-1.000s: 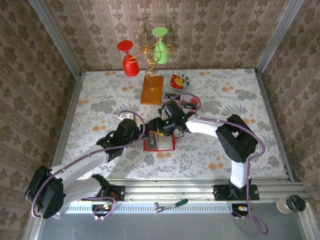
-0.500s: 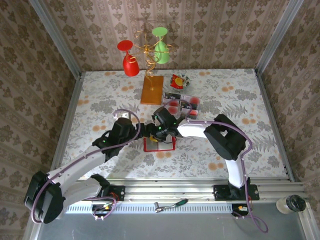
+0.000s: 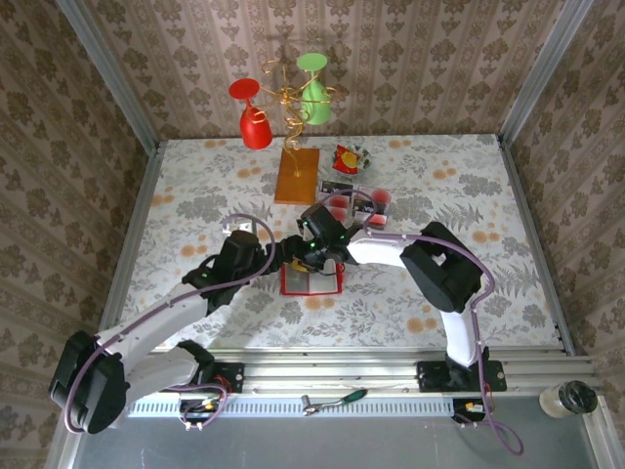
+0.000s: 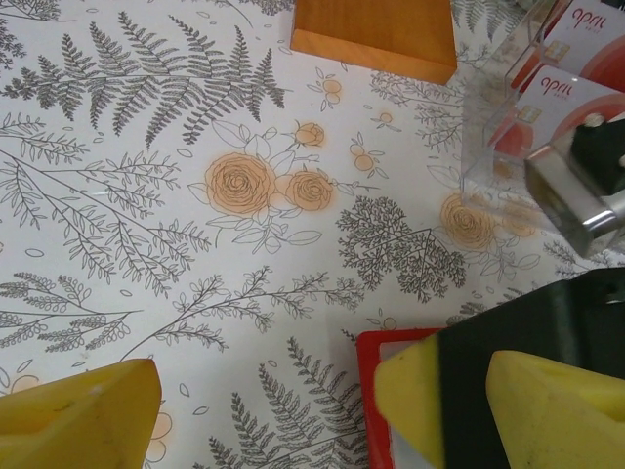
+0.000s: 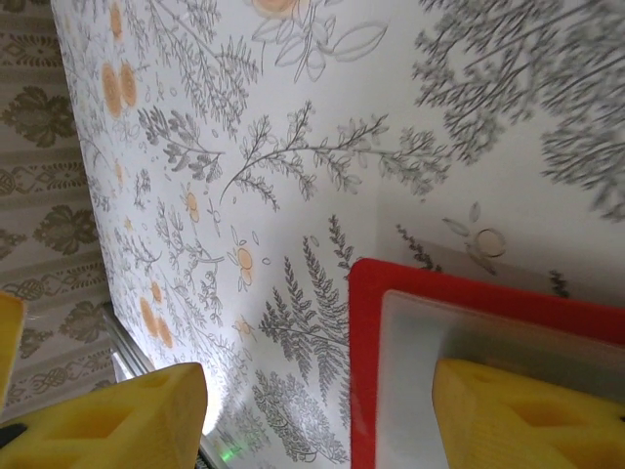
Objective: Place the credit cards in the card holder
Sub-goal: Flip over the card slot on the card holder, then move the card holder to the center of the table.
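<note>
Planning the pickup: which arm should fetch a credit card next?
Right, probably: the open right gripper is nearer the credit cards; the left gripper hovers left of the card holder.

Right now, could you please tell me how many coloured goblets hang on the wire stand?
2: a red goblet on the left of the gold wire stand, and a green goblet on its right. None seem hidden.
</note>
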Available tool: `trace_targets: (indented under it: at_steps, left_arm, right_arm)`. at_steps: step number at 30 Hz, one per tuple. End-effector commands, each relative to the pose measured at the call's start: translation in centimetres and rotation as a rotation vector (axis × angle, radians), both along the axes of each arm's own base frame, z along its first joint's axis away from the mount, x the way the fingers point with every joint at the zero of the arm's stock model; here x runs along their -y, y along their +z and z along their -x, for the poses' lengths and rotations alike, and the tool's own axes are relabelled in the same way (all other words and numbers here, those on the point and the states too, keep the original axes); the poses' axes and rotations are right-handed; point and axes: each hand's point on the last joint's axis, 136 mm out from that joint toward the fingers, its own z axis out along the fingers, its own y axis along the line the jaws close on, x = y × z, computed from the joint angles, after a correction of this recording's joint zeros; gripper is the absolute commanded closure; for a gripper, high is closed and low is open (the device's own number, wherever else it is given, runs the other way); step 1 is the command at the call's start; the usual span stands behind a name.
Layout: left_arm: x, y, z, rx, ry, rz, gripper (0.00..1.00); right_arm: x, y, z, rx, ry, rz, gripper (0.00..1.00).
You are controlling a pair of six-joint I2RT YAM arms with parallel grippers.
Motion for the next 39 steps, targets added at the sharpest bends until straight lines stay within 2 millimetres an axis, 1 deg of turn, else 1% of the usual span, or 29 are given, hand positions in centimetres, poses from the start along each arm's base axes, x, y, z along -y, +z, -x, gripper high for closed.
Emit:
trace_targets:
  at_steps: [1, 3, 6, 7, 9, 11, 13, 14, 17, 19, 20, 22, 25, 28, 30, 32, 34, 35, 39]
  left_arm:
    - [0.2, -0.2, -0.1, -0.014, -0.007, 0.005, 0.12]
    - [0.3, -0.3, -0.1, -0.019, -0.012, 0.003, 0.12]
    - [0.6, -0.5, -0.2, -0.028, -0.024, 0.0, 0.12]
    - [0.8, -0.7, -0.2, -0.034, -0.029, -0.002, 0.12]
    - [1.1, -1.1, -0.2, -0.044, -0.044, -0.017, 0.12]
    - [1.3, -1.8, 0.0, -0.059, -0.056, -0.044, 0.12]
    - [1.6, -2.2, 0.1, -0.068, -0.064, -0.056, 0.12]
    - [1.8, -2.4, 0.1, -0.069, -0.07, -0.057, 0.12]
    - [2.2, -2.8, 0.3, -0.075, -0.077, -0.061, 0.11]
    - [2.5, -3.0, 0.3, -0.08, -0.083, -0.066, 0.1]
    - [2.6, -3.1, 0.3, -0.083, -0.088, -0.071, 0.1]
    - [2.8, -3.3, 0.1, -0.087, -0.091, -0.078, 0.09]
    - [3.2, -3.5, -0.1, -0.093, -0.1, -0.089, 0.09]
    - [3.5, -3.8, -0.2, -0.105, -0.11, -0.105, 0.09]
    - [3.8, -3.8, -0.2, -0.106, -0.117, -0.109, 0.08]
    - [4.1, -3.7, -0.3, -0.107, -0.122, -0.111, 0.08]
    - [4.3, -3.8, -0.3, -0.108, -0.126, -0.115, 0.08]
    - [4.4, -3.7, -0.3, -0.108, -0.128, -0.116, 0.08]
    - [4.8, -3.9, -0.3, -0.11, -0.133, -0.115, 0.08]
  right_arm:
    - [1.4, 3.6, -1.1, 0.062, -0.025, -0.036, 0.36]
    - [2.4, 4.1, -1.4, 0.07, -0.043, -0.039, 0.36]
    - [4.5, 4.7, -1.7, 0.094, -0.075, -0.022, 0.37]
    - [5.5, 4.7, -1.7, 0.105, -0.083, 0.003, 0.38]
    - [7.7, 4.6, -1.4, 0.128, -0.095, 0.08, 0.38]
    - [10.4, 4.4, -0.9, 0.158, -0.093, 0.196, 0.38]
    - [12.5, 4.2, -0.3, 0.19, -0.081, 0.304, 0.38]
    - [13.8, 3.9, 0.1, 0.203, -0.075, 0.369, 0.38]
    - [16.4, 2.7, 1.0, 0.216, -0.052, 0.51, 0.37]
    - [17.0, 1.7, 1.6, 0.207, -0.027, 0.549, 0.36]
    - [17.0, 1.1, 1.8, 0.197, -0.011, 0.559, 0.36]
    - [16.6, 0.2, 2.2, 0.182, 0.015, 0.563, 0.36]
    - [16.3, -1.2, 2.2, 0.164, 0.028, 0.571, 0.4]
    - [16.6, -2.2, 1.9, 0.159, 0.019, 0.593, 0.5]
    - [17.1, -2.6, 1.6, 0.153, 0.003, 0.596, 0.66]
    - [17.7, -2.8, 1.6, 0.147, -0.008, 0.596, 0.85]
    - [18.3, -2.9, 1.7, 0.146, -0.015, 0.597, 0.97]
    - [18.7, -2.8, 1.8, 0.146, -0.019, 0.6, 1.0]
    - [20.1, -2.6, 2.1, 0.145, -0.044, 0.604, 1.0]
